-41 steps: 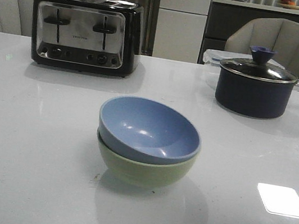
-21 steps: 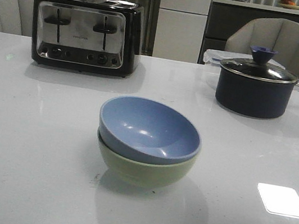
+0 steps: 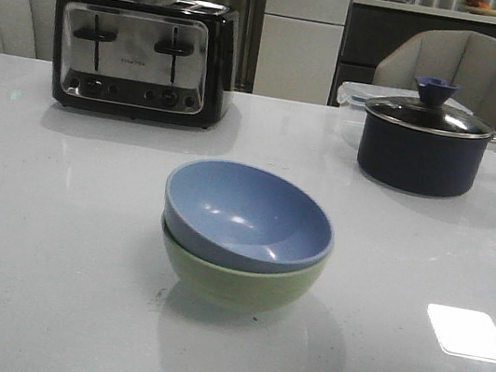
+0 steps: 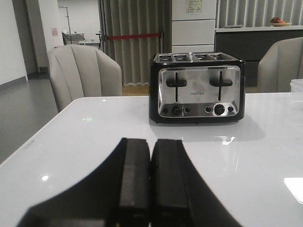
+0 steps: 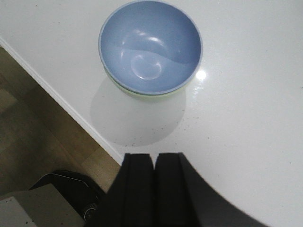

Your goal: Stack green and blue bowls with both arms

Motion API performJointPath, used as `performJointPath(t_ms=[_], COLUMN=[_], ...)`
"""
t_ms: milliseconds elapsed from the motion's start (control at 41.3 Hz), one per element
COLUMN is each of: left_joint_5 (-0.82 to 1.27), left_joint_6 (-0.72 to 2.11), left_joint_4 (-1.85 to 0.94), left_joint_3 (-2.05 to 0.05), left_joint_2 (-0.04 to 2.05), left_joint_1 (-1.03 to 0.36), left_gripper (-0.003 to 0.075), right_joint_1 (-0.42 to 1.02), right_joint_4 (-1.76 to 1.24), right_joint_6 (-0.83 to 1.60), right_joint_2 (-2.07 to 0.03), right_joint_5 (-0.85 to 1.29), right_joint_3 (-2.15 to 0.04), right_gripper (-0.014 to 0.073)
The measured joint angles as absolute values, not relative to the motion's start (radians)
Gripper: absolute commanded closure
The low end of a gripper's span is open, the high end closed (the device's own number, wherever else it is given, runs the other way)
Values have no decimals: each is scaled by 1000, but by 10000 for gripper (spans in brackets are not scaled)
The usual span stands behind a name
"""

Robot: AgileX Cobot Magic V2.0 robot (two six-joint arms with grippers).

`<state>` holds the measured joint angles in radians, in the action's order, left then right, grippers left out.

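Above the table, left gripper (image 4: 150,189) jaws closed empty, right gripper (image 5: 154,189) likewise

The green bowl (image 3: 237,283) is mostly hidden — the blue bowl (image 3: 248,216) fills its inside, leaving only outer wall. The saucepan (image 3: 421,146) handle runs off the frame's right edge — its end unseen.

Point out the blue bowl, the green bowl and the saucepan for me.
blue bowl (image 3: 248,214), front view, on its inner surface.
green bowl (image 3: 237,283), front view, on its outer wall below the blue rim.
saucepan (image 3: 418,156), front view, on its dark side wall.
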<state>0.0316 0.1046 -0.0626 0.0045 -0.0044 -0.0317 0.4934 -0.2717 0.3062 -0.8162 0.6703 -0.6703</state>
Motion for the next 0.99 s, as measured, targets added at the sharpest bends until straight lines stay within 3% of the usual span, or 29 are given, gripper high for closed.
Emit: performJointPath(t_ms=[218,629,992], left_joint_5=[29,26,26], left_joint_6=[105,105,105], left_joint_4=[-63,-63,-63], left_joint_3=[4,4,4], left_joint_2=[-4,-4,-4], left_joint_1=[-32,-32,-32], left_gripper=[620,620,620], right_joint_1=[459,23,-6], right_joint_4=[-252,-230,-230], right_joint_6=[306,306,306], right_joint_2=[-775,-202,10], right_joint_5=[652,270,133], right_joint_3=[-639,-211,28], right_gripper=[564,564,564])
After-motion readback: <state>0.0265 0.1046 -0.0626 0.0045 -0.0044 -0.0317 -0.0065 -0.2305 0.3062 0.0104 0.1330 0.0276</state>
